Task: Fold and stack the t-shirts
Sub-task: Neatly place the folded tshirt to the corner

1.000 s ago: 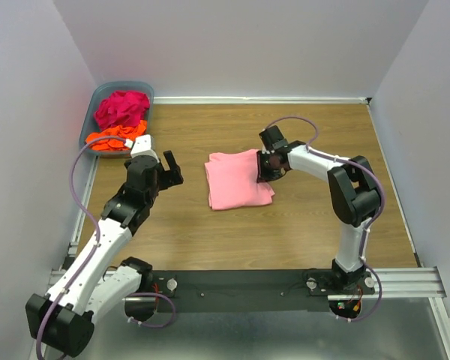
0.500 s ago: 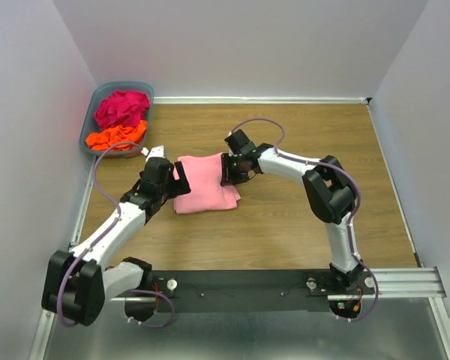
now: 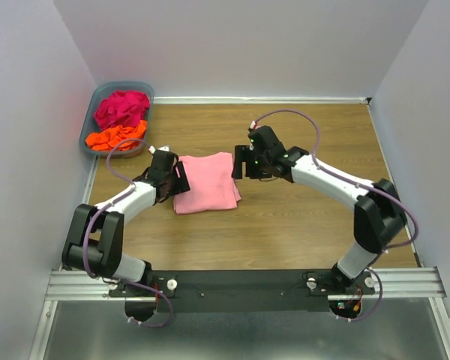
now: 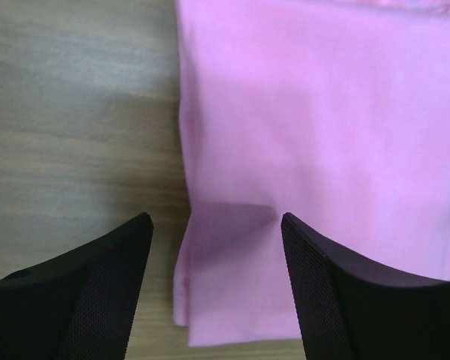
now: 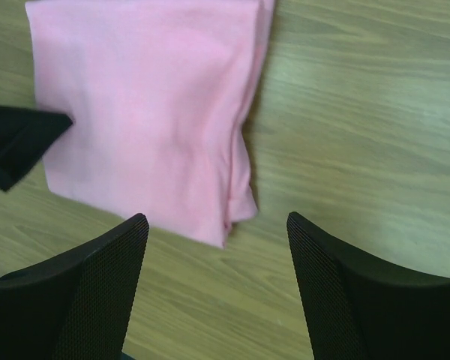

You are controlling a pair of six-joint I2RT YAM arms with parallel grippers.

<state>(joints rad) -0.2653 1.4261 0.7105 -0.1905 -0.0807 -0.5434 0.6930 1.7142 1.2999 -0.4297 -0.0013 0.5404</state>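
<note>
The folded light pink t-shirt lies flat on the wooden table, left of centre. My left gripper is open and low at its left edge; in the left wrist view the shirt lies under and between the fingers. My right gripper is open and empty, raised just off the shirt's right edge; the right wrist view shows the shirt ahead of it. The magenta t-shirt and the orange t-shirt lie crumpled in the basket.
The grey-blue plastic basket stands at the far left corner against the wall. White walls enclose the table on three sides. Bare wood lies to the right and front of the pink shirt.
The pink shirt was slid left across the table by the right gripper. The right gripper has let go and risen. The left arm came down at the shirt's left edge.
</note>
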